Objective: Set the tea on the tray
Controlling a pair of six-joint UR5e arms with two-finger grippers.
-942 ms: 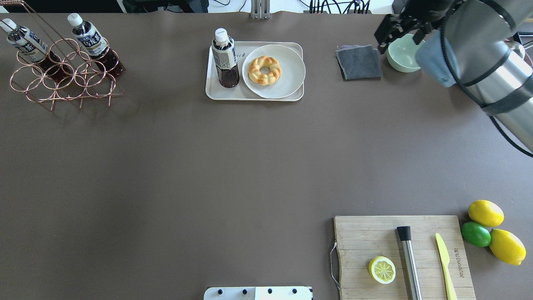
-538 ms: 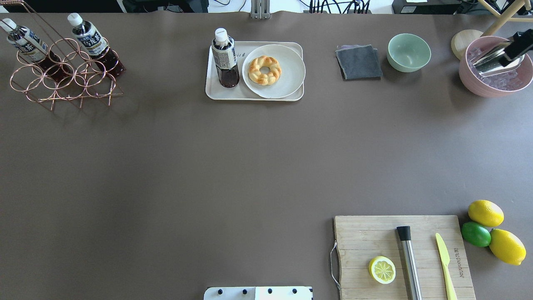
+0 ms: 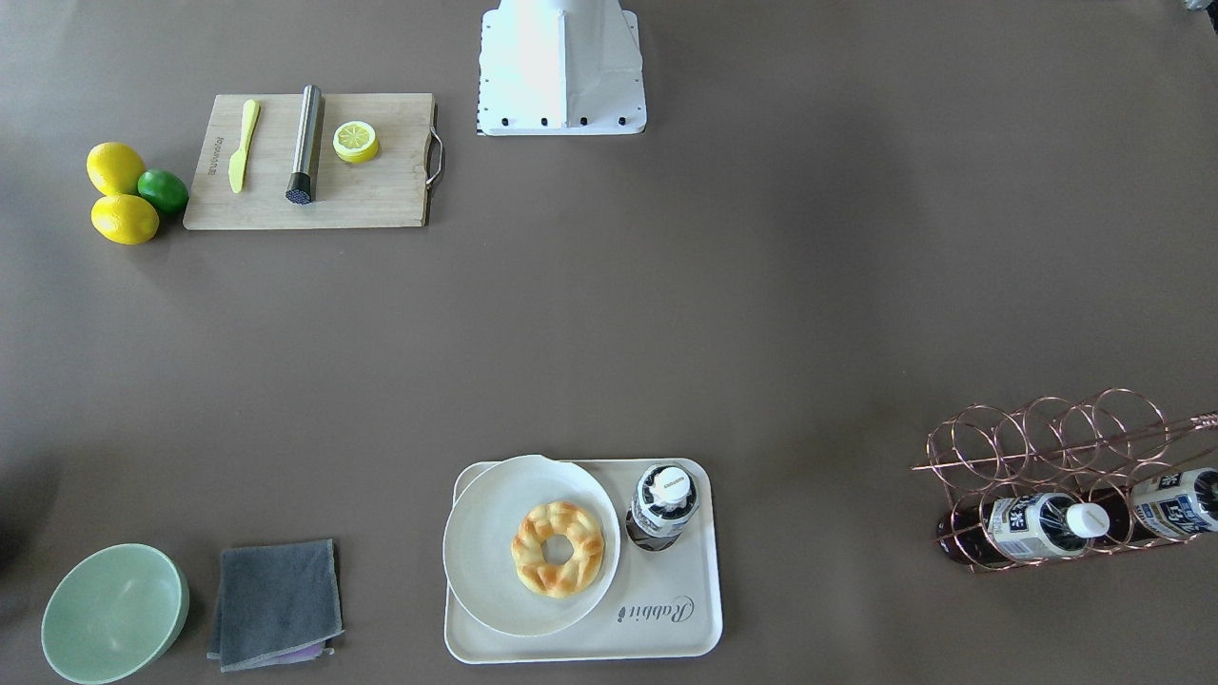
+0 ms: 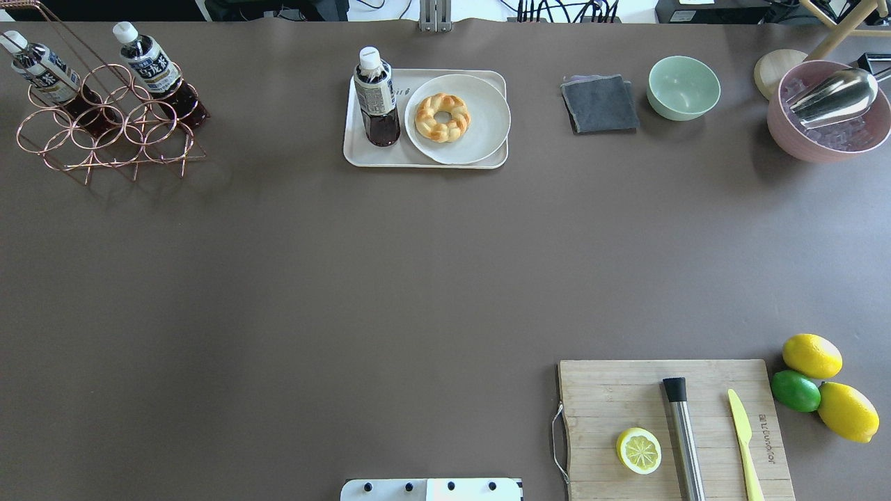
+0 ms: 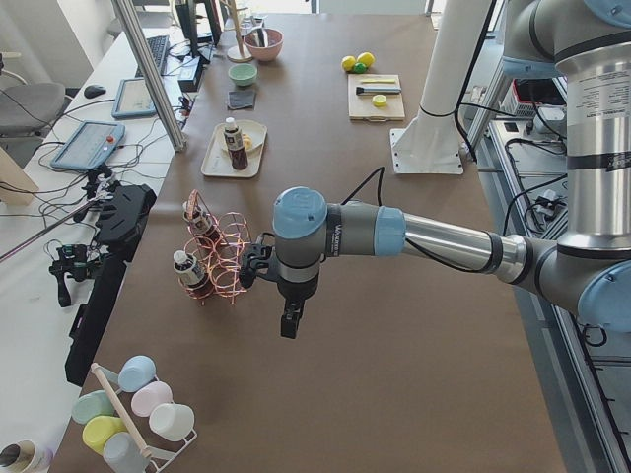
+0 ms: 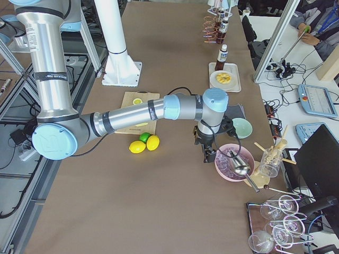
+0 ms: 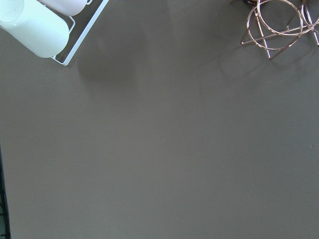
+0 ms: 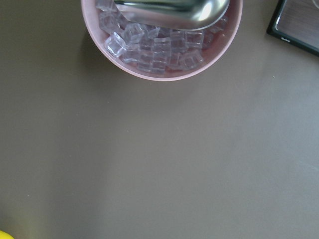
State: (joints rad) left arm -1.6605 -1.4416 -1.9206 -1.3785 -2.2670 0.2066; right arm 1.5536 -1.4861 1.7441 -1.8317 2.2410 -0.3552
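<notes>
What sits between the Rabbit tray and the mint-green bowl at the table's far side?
A folded grey cloth, flat on the table, apart from both the tray and the mint-green bowl. The overhead view shows it; the front-facing view agrees.

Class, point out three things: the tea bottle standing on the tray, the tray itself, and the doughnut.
tea bottle (image 4: 376,97): overhead exterior view, on its wrap label.
tray (image 3: 680,576): exterior front-facing view, on the bare floor above the lettering.
doughnut (image 3: 529,552): exterior front-facing view, on the ring's left side.
</notes>
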